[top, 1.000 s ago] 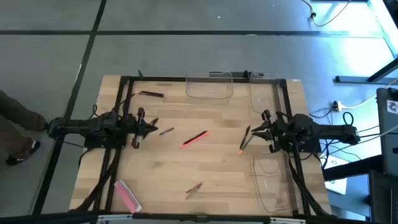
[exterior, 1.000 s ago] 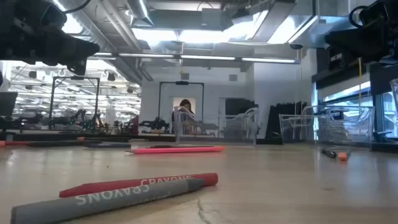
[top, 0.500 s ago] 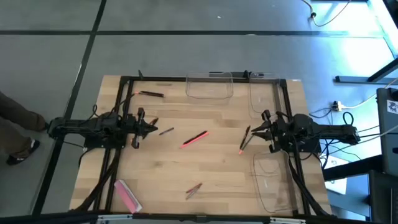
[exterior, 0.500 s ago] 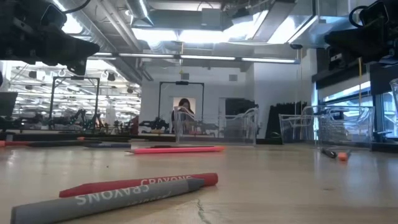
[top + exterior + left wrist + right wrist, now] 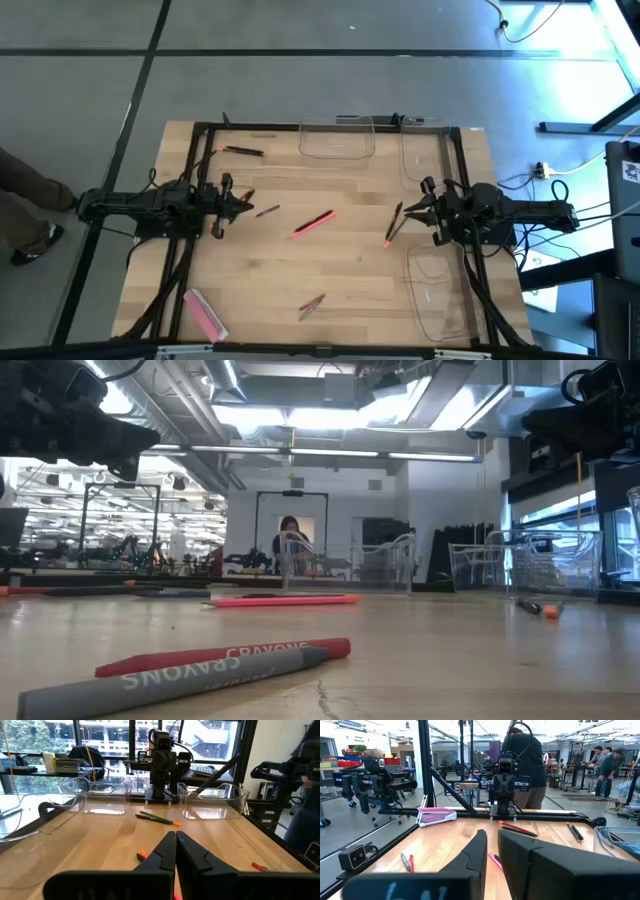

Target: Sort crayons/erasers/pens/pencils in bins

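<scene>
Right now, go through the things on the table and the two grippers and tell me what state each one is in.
left gripper: shut, empty, above the table.
right gripper: fingers slightly apart, nothing between them.
stapler: lying flat near the table's corner, not in a bin.
bins: all three upright, no item seen in them.
red and grey crayons: lying side by side on the table.
pink stick: lying loose at mid-table.

Three clear bins (image 5: 337, 138) sit on the table: one at 12 o'clock, one (image 5: 425, 150) at 1 o'clock, one (image 5: 438, 290) at 4 o'clock. One pink stapler (image 5: 205, 313) lies at 7 o'clock. Two crayons, red (image 5: 230, 655) and grey (image 5: 170, 678), lie touching at 6 o'clock. One pink-red stick (image 5: 312, 223) rests at centre.
</scene>
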